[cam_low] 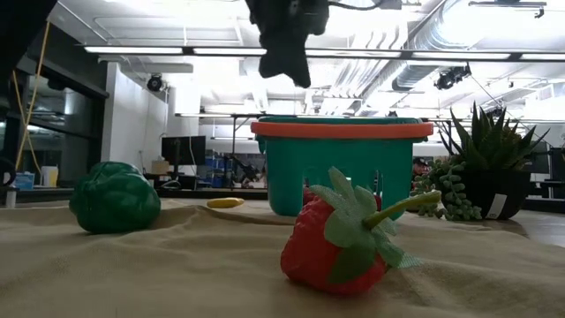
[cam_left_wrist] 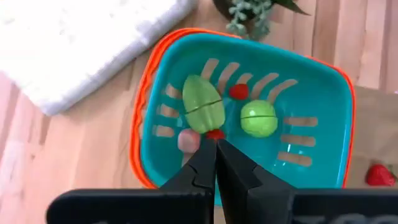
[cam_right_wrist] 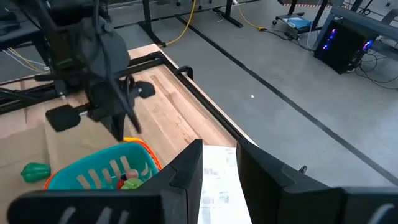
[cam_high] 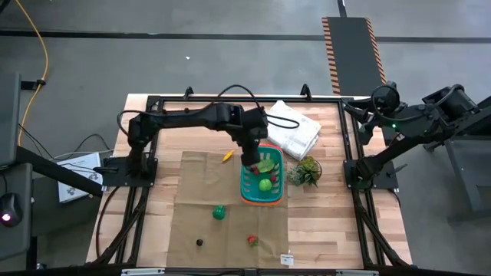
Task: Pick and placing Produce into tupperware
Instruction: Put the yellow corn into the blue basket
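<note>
The teal tupperware basket stands on the brown mat and holds produce: a green leafy piece, a green round piece, small red pieces and a pink one. My left gripper is shut and empty; it hangs above the basket's far-left part, clear of the rim. More produce lies on the mat: a green pepper, a strawberry, a small dark piece and a yellow piece. My right gripper waits open, raised over the table's far-right corner.
A white rumpled cloth bundle lies beyond the basket at the far side. A spiky green potted plant stands just right of the basket. The brown mat covers the table's middle and near part. A black frame rail runs along the table's right side.
</note>
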